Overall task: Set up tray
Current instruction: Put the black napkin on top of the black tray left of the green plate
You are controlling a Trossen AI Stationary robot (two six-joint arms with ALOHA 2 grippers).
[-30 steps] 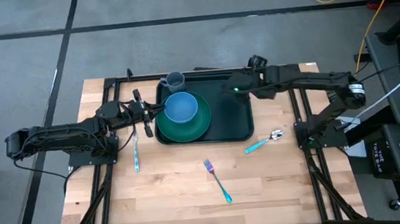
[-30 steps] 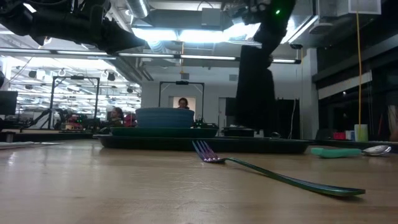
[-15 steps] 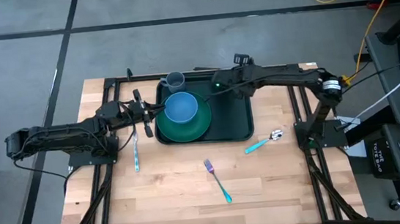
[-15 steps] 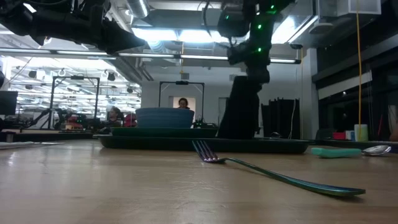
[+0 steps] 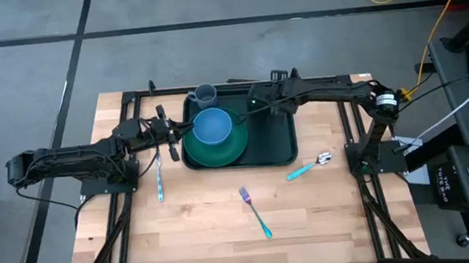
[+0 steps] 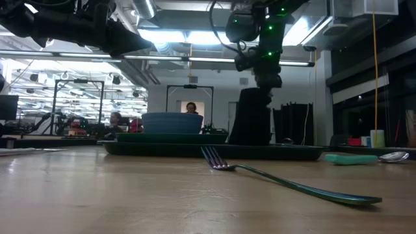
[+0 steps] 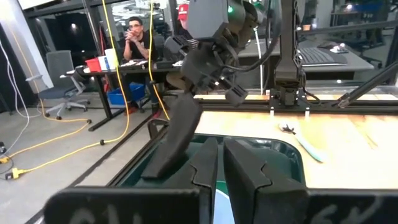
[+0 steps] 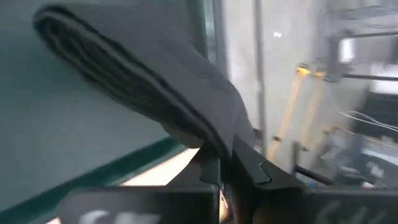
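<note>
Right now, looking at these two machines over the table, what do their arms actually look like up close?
Both arms are dark, nearly black, built of jointed tubular segments on black frames bolted to the wooden table's edges. The left arm's end effector ends in two flat, dark fingers. The right arm's end effector looks the same, with small green indicator lights glowing near its wrist and a black cable looping alongside.

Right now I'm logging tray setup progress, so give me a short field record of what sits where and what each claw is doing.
tray: dark green, at the table's back middle
plate: green, on the tray's left part
bowl: blue, on the plate
cup: grey, at the tray's back left corner
napkin: black, hanging from the right claw over the tray
right claw: shut on the napkin
left claw: shut, by the tray's left edge
fork: on bare table in front of the tray
spoon: on the table, right of the tray
</note>
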